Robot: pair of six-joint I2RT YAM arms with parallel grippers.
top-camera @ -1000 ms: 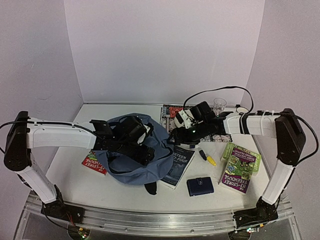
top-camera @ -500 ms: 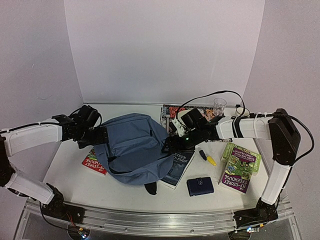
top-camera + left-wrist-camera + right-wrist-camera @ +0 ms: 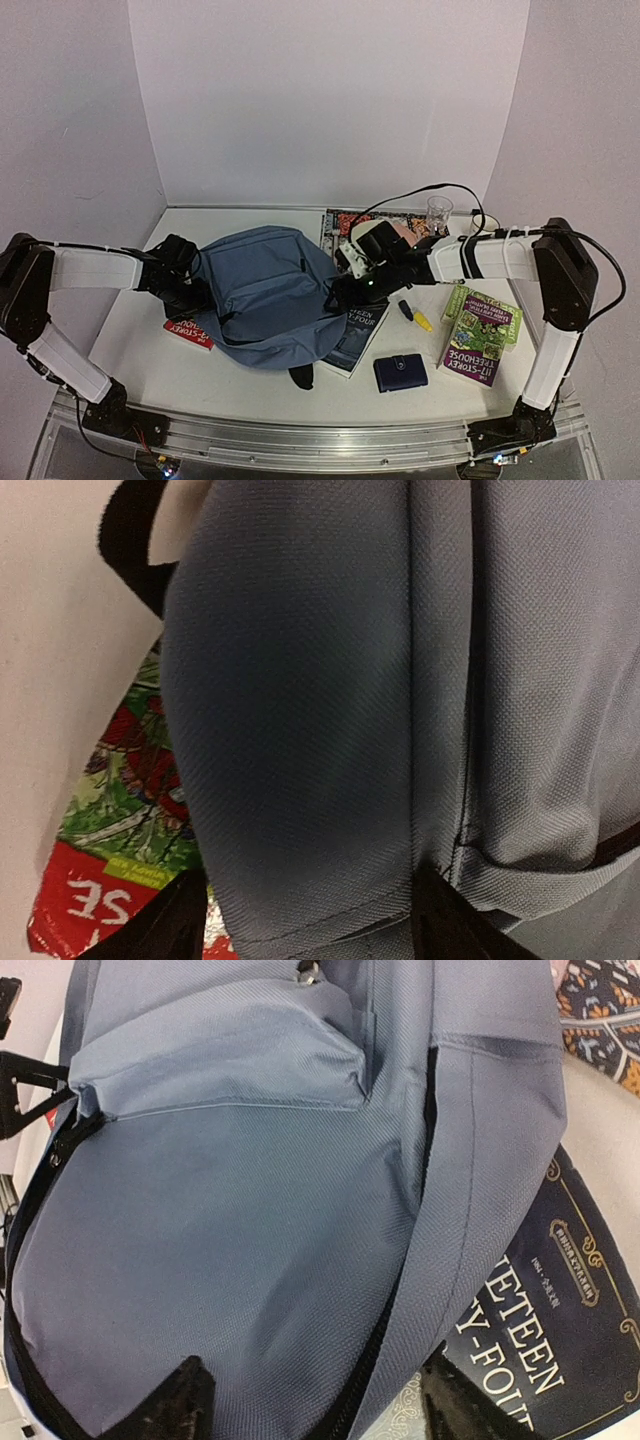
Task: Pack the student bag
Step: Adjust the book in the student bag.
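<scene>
Student bag [image 3: 265,290], slate-blue, lying flat; left gripper [image 3: 305,935] astride its left edge, right gripper [image 3: 315,1405] astride its right edge; whether either pinches the fabric cannot be told.

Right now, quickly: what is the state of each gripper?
Left gripper: open, jaws astride the student bag fabric.
Right gripper: open, same fabric between its jaws.
</scene>
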